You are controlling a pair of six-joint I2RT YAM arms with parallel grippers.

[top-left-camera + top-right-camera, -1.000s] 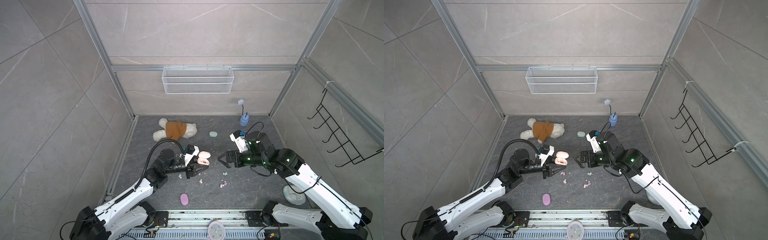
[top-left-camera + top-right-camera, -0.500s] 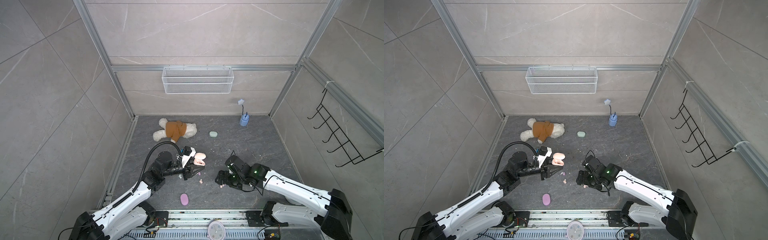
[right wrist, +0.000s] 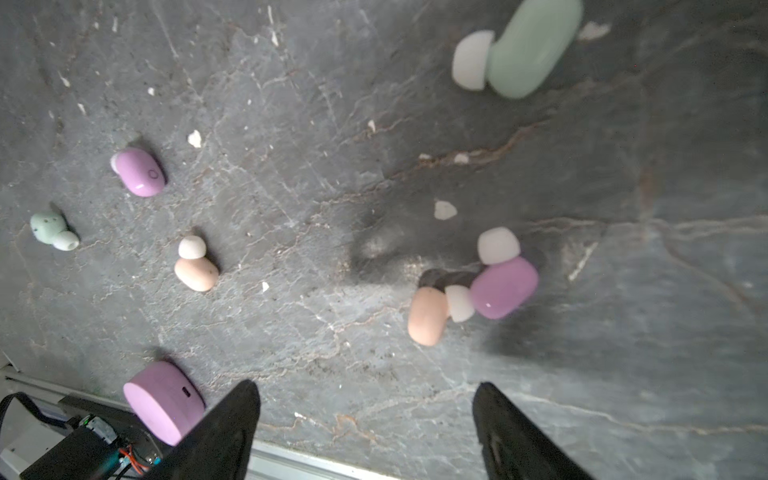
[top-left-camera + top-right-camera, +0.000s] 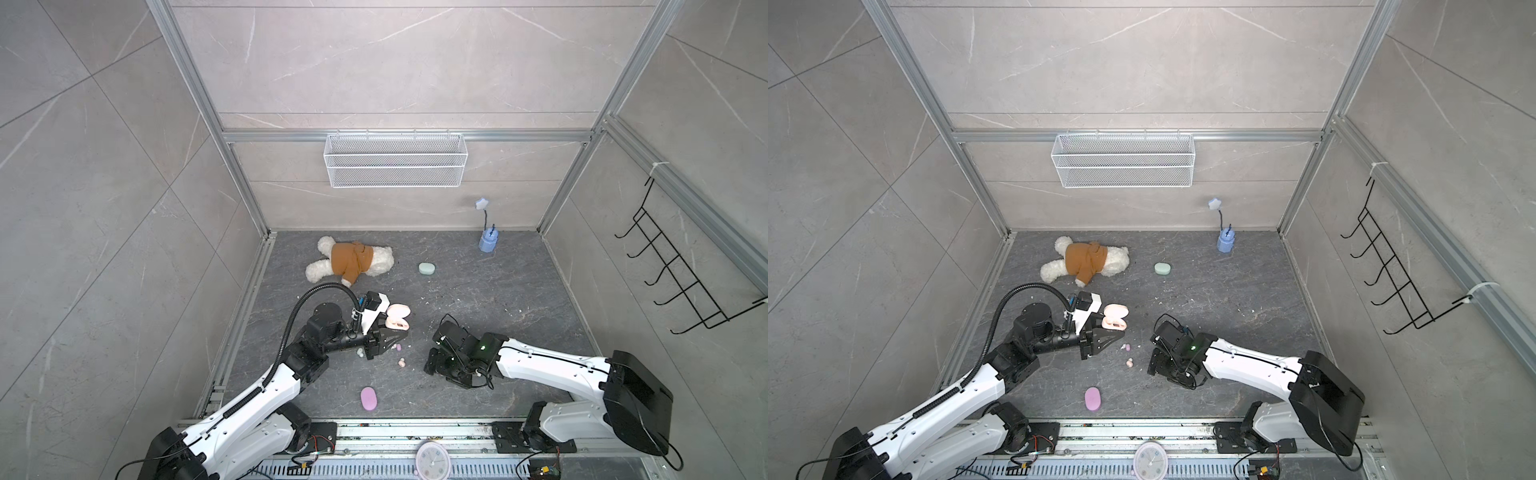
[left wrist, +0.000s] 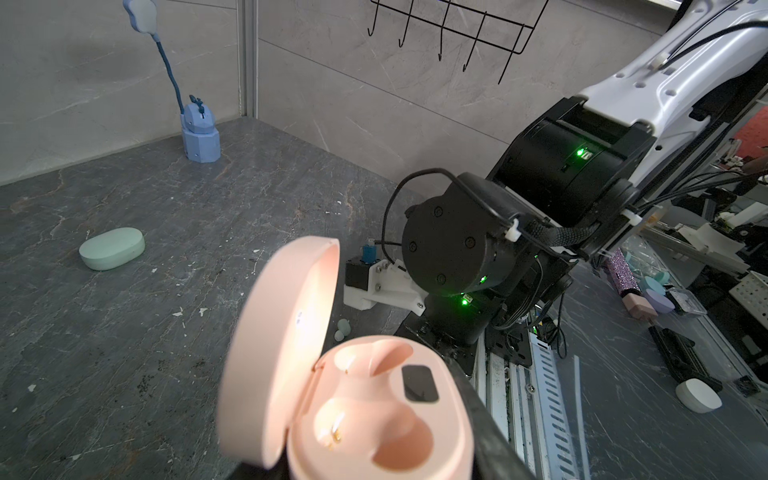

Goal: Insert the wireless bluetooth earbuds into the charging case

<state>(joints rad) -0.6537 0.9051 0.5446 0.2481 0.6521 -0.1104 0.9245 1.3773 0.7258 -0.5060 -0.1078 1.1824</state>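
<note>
Grip state, both top views: left gripper [image 4: 392,336] is clamped on the pink charging case [image 4: 398,321], whose lid stands open. A mint case [image 4: 427,269] lies beyond the pink charging case and a lilac case [image 4: 368,399] on its near side.

Left wrist view: both sockets of the pink charging case hold nothing, and their gold contacts are exposed.

Right wrist view: right gripper [image 3: 365,388], its fingers spread and holding nothing, hangs over six loose earbuds [image 3: 428,316] on the floor [image 3: 316,124], all outside the pink charging case.

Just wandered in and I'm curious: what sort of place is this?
Most likely a robot test booth, dressed like a small tiled room. Two robot arms are mounted on a metal rail, and a teddy bear, a wire basket and an open pink case look like props.
</note>
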